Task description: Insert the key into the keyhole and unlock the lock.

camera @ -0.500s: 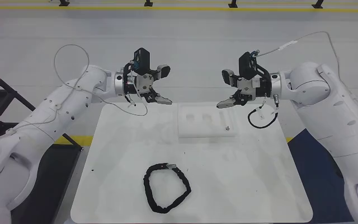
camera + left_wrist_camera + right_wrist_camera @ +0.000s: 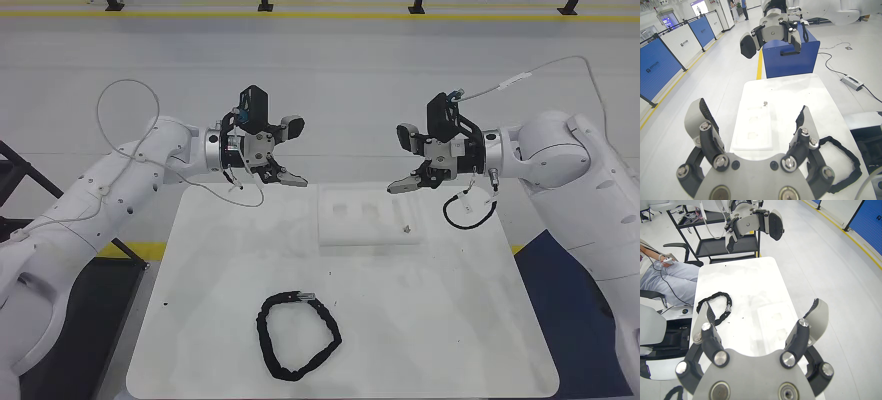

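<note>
Centrally, foam tray (image 2: 345,236) holds the key (image 2: 407,228); chain lock (image 2: 264,338) apart.

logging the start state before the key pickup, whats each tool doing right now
Left tool: open, holding nothing.
Right tool: open, holding nothing.

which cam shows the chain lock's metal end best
The right wrist view: on the chain lock, the metal end shows plainly. The top view shows the whole loop, small; the left wrist view shows part of the chain.
</note>
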You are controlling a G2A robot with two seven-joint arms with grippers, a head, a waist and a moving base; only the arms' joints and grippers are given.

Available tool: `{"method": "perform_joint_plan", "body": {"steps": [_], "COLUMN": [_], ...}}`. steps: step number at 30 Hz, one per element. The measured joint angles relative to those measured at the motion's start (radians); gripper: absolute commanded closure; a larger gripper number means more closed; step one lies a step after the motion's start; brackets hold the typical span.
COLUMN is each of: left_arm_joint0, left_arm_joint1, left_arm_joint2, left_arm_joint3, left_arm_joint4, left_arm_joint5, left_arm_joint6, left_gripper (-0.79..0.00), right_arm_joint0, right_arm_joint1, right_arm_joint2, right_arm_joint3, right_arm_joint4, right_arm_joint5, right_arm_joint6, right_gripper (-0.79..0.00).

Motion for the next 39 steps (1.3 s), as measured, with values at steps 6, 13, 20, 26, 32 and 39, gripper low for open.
{"method": "perform_joint_plan", "body": {"steps": [6,13,20,26,32,39], "left_arm_joint0": [0.0,0.0,0.0,0.0,0.0,0.0], "left_arm_joint1": [0.0,0.0,0.0,0.0,0.0,0.0], "left_arm_joint2": [0.0,0.0,0.0,0.0,0.0,0.0], "left_arm_joint3": [0.0,0.0,0.0,0.0,0.0,0.0], "left_arm_joint4": [0.0,0.0,0.0,0.0,0.0,0.0], "left_arm_joint5": [0.0,0.0,0.0,0.0,0.0,0.0], "left_arm_joint6": [0.0,0.0,0.0,0.0,0.0,0.0], "left_gripper": [-0.785,-0.785,-0.785,-0.785,-0.785,-0.785], "right_arm_joint0": [-0.016,-0.06,-0.074,-0.074,-0.063,-0.047], "right_arm_joint1": [0.001,0.005,-0.008,-0.031,-0.069,-0.128], "right_arm_joint2": [0.0,-0.008,-0.046,-0.089,-0.142,-0.195], "right_arm_joint3": [0.003,0.091,0.169,0.222,0.299,0.409], "right_arm_joint4": [-0.011,-0.01,-0.031,-0.072,-0.103,-0.048], "right_arm_joint5": [0.018,0.07,0.154,0.257,0.389,0.566], "right_arm_joint6": [-0.012,0.001,0.03,0.039,0.052,0.106], "right_gripper": [-0.785,-0.785,-0.785,-0.785,-0.785,-0.785]}}
